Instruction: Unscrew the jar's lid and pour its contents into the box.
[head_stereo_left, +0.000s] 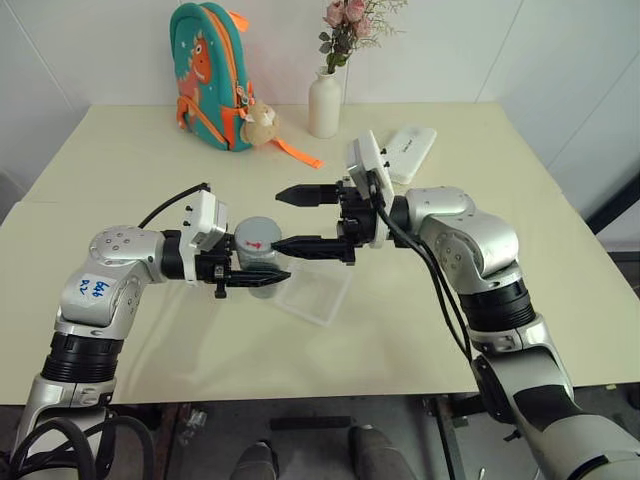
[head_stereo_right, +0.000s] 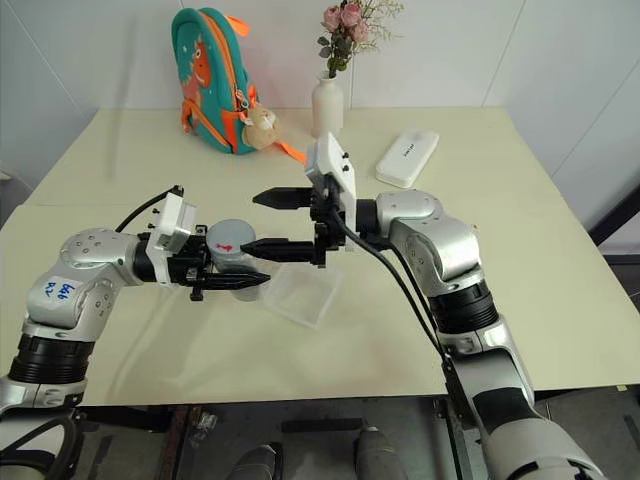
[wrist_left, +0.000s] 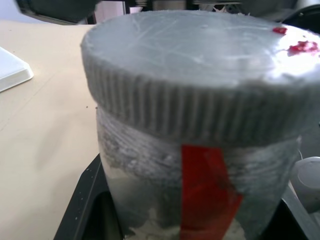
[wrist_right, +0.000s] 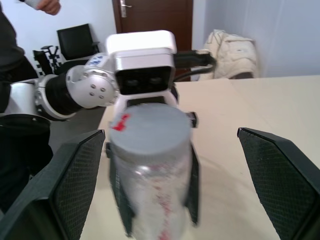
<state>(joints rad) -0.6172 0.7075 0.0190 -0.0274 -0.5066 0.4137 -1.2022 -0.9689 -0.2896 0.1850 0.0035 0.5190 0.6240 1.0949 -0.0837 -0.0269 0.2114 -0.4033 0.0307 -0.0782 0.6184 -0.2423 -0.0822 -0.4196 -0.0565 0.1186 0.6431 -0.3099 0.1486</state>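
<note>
The near edge of the table (head_stereo_left: 200, 380) runs below both arms, with a wide bare strip of tabletop between it and the work. Nearest along that strip, the left gripper (head_stereo_left: 262, 277) reaches in from the left, pointing roughly level toward the right, its 2 black fingers clamped on the lower body of the jar (head_stereo_left: 262, 262), which it holds upright above the tabletop. The lid (head_stereo_left: 259, 236) sits on top of the jar, its ribbed rim and small red mark visible; a red strip runs down the jar's side in the left wrist view.

Just beside the jar, partly under it, the box (head_stereo_left: 318, 292) lies flat on the table, a clear shallow tray. I cannot tell whether anything lies in it.

The right gripper (head_stereo_left: 288, 221) comes in from the right, pointing level toward the left, its forearm bent back toward the table's right edge. Its 2 fingers are spread wide, one above the other in the head view: the lower one ends at the lid's side, the upper one stands clear beyond it. In the right wrist view the fingers stand well apart on either side of the jar, gripping nothing.

Farther back the tabletop is open up to the far edge, where a white oblong case (head_stereo_left: 405, 152), a white vase (head_stereo_left: 324, 102) with flowers and a teal backpack (head_stereo_left: 208, 75) stand near the wall.
</note>
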